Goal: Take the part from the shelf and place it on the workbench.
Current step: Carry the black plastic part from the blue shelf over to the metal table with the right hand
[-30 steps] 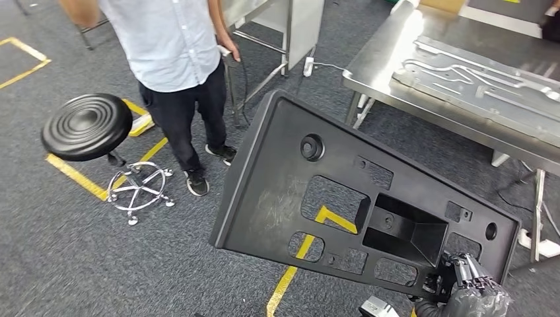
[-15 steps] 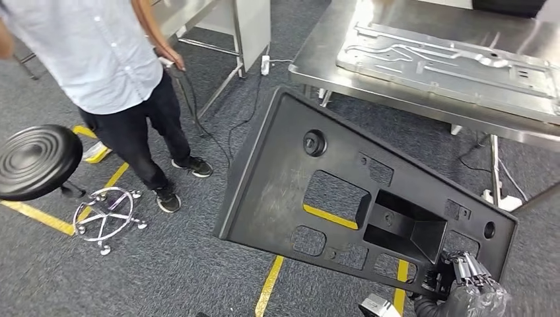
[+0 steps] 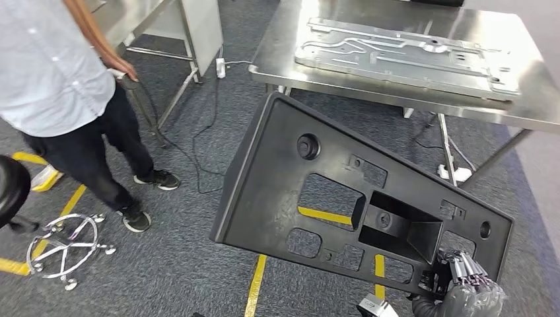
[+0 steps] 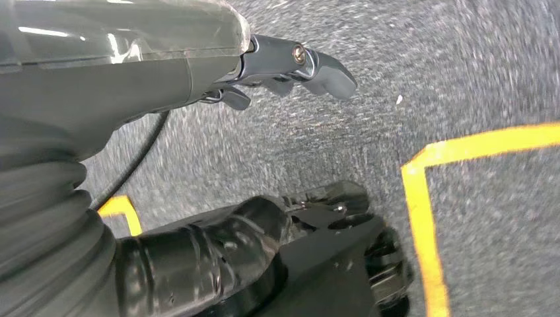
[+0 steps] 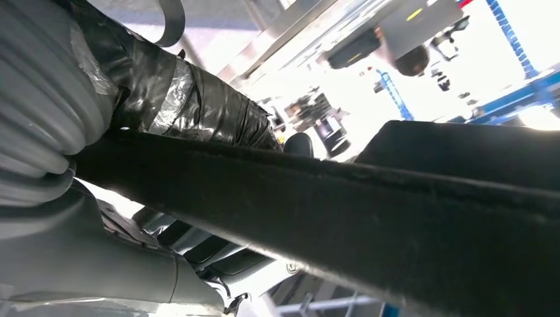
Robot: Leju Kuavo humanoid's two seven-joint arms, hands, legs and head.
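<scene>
Even overhead light; the steel workbench point(image 3: 370, 86) shines with glare. Beyond the right hand point(image 5: 79, 218) the background burns white; carpet point(image 4: 462, 59) past the left hand point(image 4: 132, 86) smears.

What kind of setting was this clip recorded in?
Most likely a factory or workshop floor. Yellow tape lines mark zones on grey carpet, a stainless steel workbench carries a stamped metal plate, and the robot's right hand holds a large black moulded plastic panel.
</scene>
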